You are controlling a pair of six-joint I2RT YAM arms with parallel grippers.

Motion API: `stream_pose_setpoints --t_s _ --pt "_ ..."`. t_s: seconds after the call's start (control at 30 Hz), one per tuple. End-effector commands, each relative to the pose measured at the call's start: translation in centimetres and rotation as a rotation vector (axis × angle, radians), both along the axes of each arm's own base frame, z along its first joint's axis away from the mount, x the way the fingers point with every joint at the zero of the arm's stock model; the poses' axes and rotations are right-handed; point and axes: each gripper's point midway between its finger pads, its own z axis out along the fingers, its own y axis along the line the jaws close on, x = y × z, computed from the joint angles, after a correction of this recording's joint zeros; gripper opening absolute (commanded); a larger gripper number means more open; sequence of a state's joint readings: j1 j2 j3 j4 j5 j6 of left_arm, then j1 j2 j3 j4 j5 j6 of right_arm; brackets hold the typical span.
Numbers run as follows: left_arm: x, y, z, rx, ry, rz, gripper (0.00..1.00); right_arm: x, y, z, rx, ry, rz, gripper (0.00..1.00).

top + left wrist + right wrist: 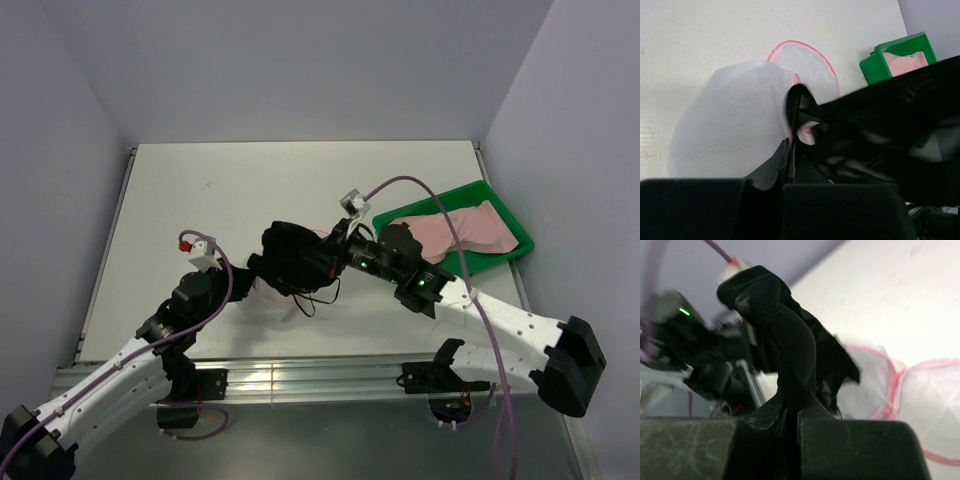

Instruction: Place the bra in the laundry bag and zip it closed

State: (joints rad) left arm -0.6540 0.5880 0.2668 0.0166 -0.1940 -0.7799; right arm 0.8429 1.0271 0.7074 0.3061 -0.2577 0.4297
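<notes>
Pink cloth lies in green tray (pixel 495 255) (left gripper (pixel 791 152) and right gripper (pixel 792 412) both clamp black bra (pixel 295 258)).

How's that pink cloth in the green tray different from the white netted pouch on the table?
The cloth is solid pale pink; the laundry bag is white see-through mesh with a pink rim. The cloth lies in the green tray; the laundry bag sits domed on the table. The cloth is untouched, while the left pincer and right pincer crowd the laundry bag. Both are soft fabric.
</notes>
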Motion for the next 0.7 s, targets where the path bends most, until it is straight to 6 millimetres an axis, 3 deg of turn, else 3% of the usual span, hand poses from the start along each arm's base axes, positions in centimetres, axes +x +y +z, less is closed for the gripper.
stream_pose_setpoints --t_s 0.0,0.17,0.23,0.33,0.43,0.67 --pt "0.4 -0.7 2.9 -0.059 -0.068 -0.021 0.00 -0.1 1.7 -2.3 -0.075 0.022 0.079 0.00" --pt "0.4 -0.7 2.5 -0.042 -0.061 -0.024 0.00 1.8 2.5 -4.3 -0.122 0.030 0.045 0.00" --pt "0.2 -0.7 2.4 -0.057 -0.062 -0.027 0.00 2.3 2.9 -4.2 -0.142 0.027 0.048 0.00" --pt "0.4 -0.8 3.0 -0.059 -0.074 -0.028 0.00 2.9 4.0 -6.5 -0.193 0.069 0.072 0.00" --pt "0.8 -1.3 4.1 -0.079 -0.101 -0.036 0.00 2.5 5.2 -8.1 -0.214 0.128 0.122 0.00" --pt "1.8 -1.4 6.9 -0.090 -0.171 -0.016 0.00 0.5 5.5 -11.6 -0.233 0.222 0.172 0.00"
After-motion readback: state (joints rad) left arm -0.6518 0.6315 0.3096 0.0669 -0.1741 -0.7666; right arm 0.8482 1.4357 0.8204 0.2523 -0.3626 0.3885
